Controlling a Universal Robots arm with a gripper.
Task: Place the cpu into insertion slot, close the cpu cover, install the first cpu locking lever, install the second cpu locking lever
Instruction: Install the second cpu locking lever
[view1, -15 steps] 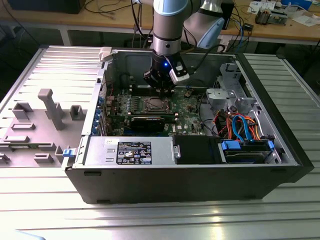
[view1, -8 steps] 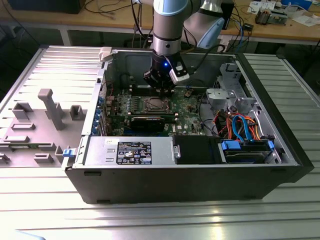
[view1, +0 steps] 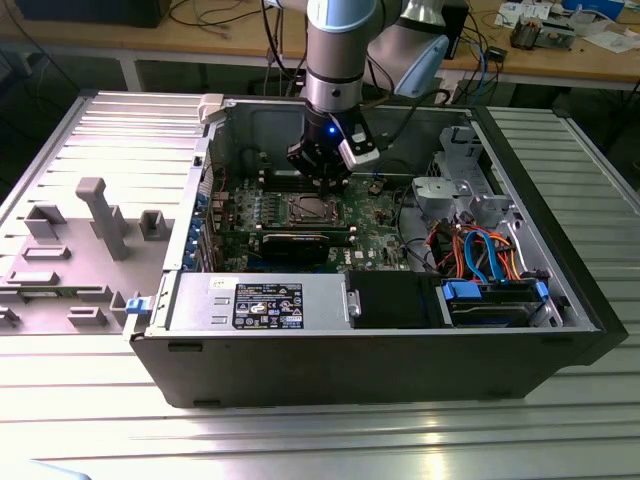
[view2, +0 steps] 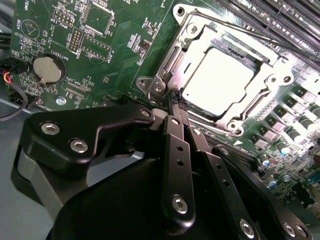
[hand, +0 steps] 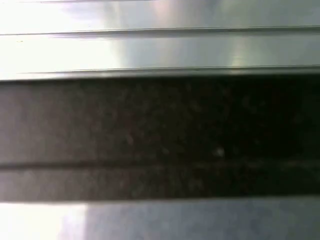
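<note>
The cpu (view2: 217, 82) lies flat in the insertion slot (view1: 310, 209), its bright silver top showing through the window of the cpu cover (view2: 187, 37). The cover lies down over the chip. My gripper (view2: 175, 102) is shut, its two black fingers (view2: 175, 150) pressed together with nothing visible between them. Its tips sit right at the corner of the cover, beside the screw and hinge post (view2: 159, 86). In the exterior view the gripper (view1: 325, 178) hangs just behind the socket, inside the open computer case (view1: 380, 365).
Long black memory slots (view2: 280, 22) run along one side of the socket, and a coin cell battery (view2: 46, 69) lies on the green board. A power supply (view1: 260, 303) and a blue drive cage (view1: 495, 300) line the case front. A grey fixture (view1: 100, 215) stands at the exterior view's left.
</note>
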